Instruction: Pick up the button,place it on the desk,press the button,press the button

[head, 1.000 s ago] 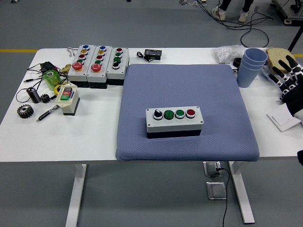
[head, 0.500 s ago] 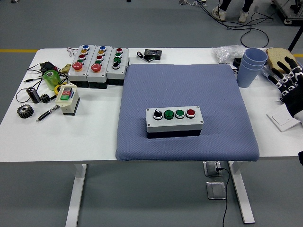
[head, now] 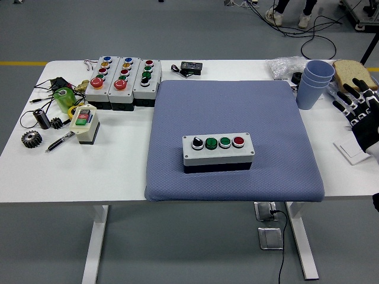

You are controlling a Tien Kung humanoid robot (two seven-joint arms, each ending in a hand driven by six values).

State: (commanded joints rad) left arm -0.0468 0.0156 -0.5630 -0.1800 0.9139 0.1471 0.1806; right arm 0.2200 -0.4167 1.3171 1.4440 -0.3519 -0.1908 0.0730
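A grey button box [head: 218, 151] lies on the blue mat [head: 231, 106] near its front middle. Its top carries a black selector knob, two green buttons and one red button in a row. My right hand [head: 354, 100] hovers at the table's right edge, well to the right of the box, with fingers spread and nothing in them. The left arm is out of view.
Three more button boxes [head: 122, 81] stand at the back left, with a small yellow switch box [head: 84, 123], gears, a pen and cables nearby. Stacked blue cups [head: 313, 83], a plastic bag [head: 284, 66], a black device [head: 190, 67] and a white card [head: 354, 152] lie around the mat.
My right hand has barely moved, fingers still spread. The button box has not moved.
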